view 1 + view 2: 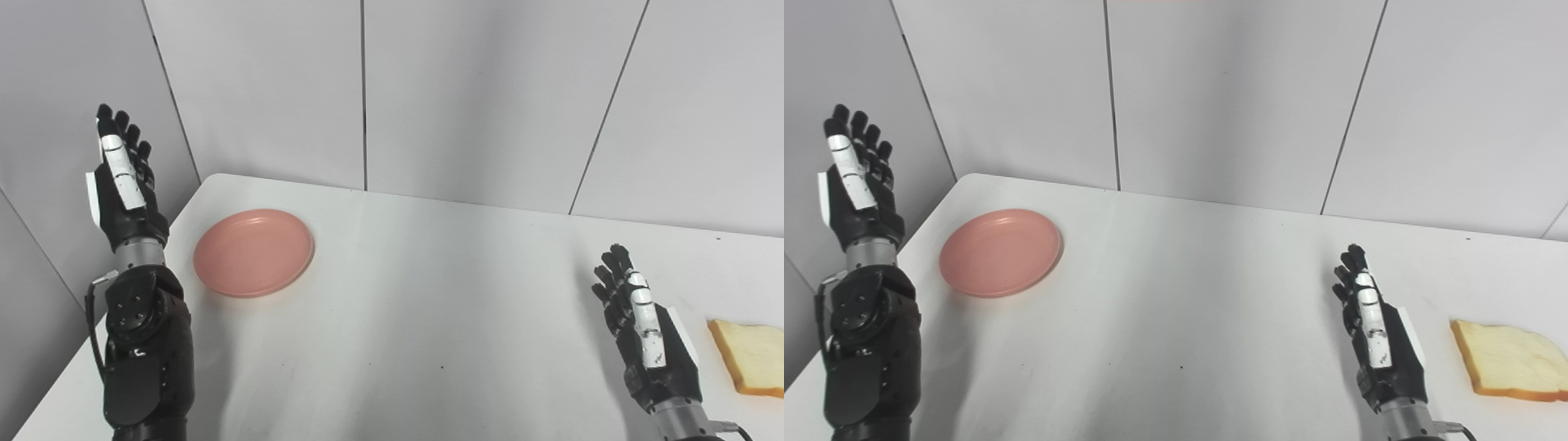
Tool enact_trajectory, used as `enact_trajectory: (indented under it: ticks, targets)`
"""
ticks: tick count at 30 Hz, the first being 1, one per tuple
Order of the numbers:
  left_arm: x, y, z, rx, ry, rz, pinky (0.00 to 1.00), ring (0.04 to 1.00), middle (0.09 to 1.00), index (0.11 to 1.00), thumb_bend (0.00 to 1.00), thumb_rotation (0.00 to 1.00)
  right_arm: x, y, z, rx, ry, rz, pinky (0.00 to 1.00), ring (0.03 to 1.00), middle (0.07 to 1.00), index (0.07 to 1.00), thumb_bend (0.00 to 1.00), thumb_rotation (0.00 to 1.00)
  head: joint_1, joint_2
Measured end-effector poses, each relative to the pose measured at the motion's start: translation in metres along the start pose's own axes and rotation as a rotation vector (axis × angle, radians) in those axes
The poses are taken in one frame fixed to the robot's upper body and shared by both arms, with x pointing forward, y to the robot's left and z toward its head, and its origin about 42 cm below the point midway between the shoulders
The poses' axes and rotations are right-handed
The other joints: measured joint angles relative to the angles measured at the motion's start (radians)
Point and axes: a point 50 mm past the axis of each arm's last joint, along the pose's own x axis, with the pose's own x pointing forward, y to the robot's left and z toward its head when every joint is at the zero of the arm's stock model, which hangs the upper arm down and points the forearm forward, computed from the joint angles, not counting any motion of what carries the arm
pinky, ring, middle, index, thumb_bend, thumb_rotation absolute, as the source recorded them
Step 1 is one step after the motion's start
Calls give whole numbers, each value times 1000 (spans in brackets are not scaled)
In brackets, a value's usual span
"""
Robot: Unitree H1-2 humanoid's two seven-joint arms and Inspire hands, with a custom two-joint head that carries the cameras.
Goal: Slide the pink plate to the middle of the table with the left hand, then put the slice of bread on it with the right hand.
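A round pink plate (253,252) lies flat near the table's far left corner, with nothing on it. My left hand (122,184) is raised high to the left of the plate, fingers straight and apart, holding nothing and well clear of the plate. A slice of bread (752,356) with a golden crust lies flat near the right edge of the table. My right hand (643,334) hovers just left of the bread, fingers extended upward, open, not touching it.
The white table (429,306) stretches between plate and bread; its rounded left corner and left edge run beside my left forearm (144,343). Grey wall panels (465,92) stand close behind the table's far edge.
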Motion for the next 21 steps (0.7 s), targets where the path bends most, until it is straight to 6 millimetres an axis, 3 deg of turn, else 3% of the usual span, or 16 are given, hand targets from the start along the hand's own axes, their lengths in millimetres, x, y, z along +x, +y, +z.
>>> enact_trajectory:
  ticks: [21]
  targets:
    - [11,23,-39,-2,105,57,995,985,982,987,711,1000,0,0,0,0,0,-2,1000,1000,1000,1000,134,1000,25,-8]
